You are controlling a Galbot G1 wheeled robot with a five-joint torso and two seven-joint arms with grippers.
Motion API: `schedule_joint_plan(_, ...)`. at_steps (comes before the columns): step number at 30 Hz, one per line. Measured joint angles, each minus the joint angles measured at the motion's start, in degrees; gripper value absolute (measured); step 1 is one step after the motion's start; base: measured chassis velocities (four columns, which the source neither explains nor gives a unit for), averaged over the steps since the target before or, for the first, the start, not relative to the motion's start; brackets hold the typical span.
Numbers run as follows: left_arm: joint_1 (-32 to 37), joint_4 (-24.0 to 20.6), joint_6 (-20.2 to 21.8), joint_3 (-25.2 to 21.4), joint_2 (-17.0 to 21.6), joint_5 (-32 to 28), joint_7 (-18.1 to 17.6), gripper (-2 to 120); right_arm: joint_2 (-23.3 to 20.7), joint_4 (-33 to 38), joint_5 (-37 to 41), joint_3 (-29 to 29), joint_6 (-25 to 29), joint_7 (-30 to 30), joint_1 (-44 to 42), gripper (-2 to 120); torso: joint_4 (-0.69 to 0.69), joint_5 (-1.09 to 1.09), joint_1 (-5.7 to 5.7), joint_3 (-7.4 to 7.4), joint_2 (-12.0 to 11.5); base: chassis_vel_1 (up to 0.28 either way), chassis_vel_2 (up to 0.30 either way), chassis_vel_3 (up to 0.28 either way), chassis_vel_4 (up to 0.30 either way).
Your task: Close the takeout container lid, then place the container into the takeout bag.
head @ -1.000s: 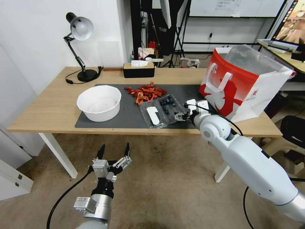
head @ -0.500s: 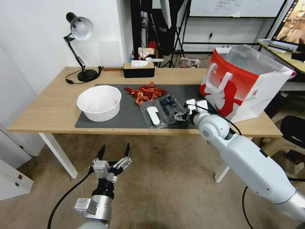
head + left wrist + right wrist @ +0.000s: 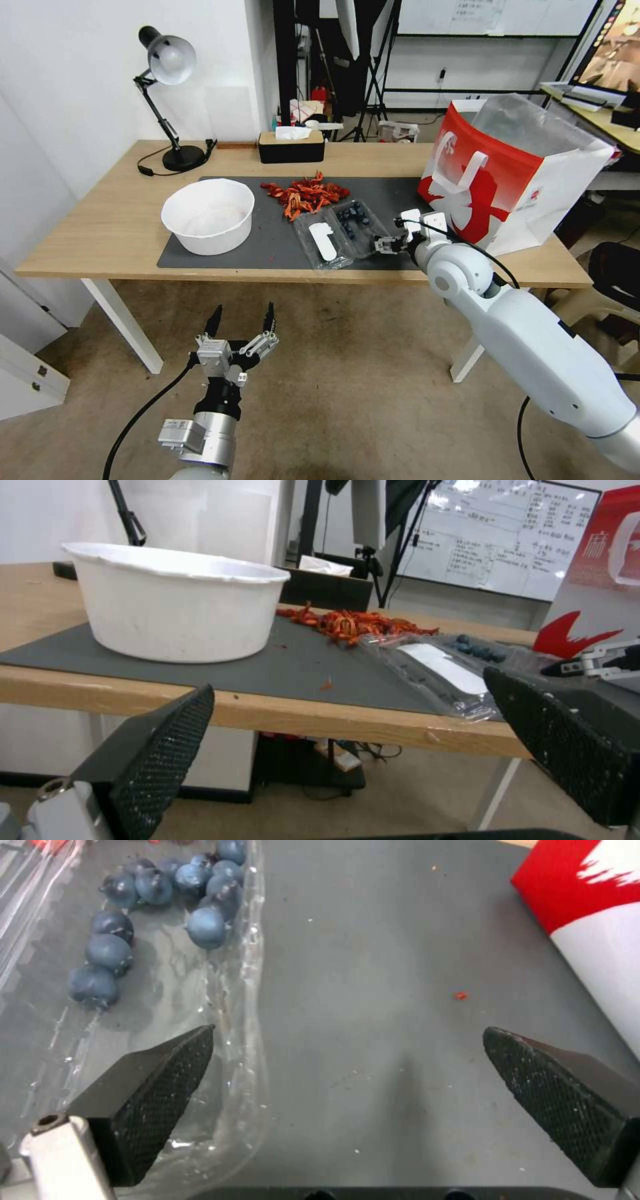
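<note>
Head view: L gripper (image 3: 241, 320) parked low over floor, in front of table (image 3: 100, 233), fingers spread, nothing held. R gripper (image 3: 385, 244) over grey mat (image 3: 267, 247), jaws apart, empty, just beside near-right corner of takeout container (image 3: 357, 227). Container lies open flat on mat, blueberries (image 3: 160, 905) inside, lid (image 3: 321, 241) w/ white label alongside. Takeout bag (image 3: 513, 173) upright farther right.

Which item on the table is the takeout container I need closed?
Look on the dark mat in the middle of the wooden table, between the round white bowl and the red-and-white takeout bag. The takeout container lies open just before the red crayfish pile: clear plastic, blueberries inside, white-stickered lid flat.
</note>
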Motion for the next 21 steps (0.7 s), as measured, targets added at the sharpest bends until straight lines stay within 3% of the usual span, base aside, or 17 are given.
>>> schedule_joint_plan(21,0.7,0.1,-1.6,0.2,-0.3,0.7,0.4,100,-1.8,3.1,0.4,3.2,0.0,1.0,-4.2,100,0.00,0.00,0.00,0.00,0.0,0.000,0.000,0.000,0.000)
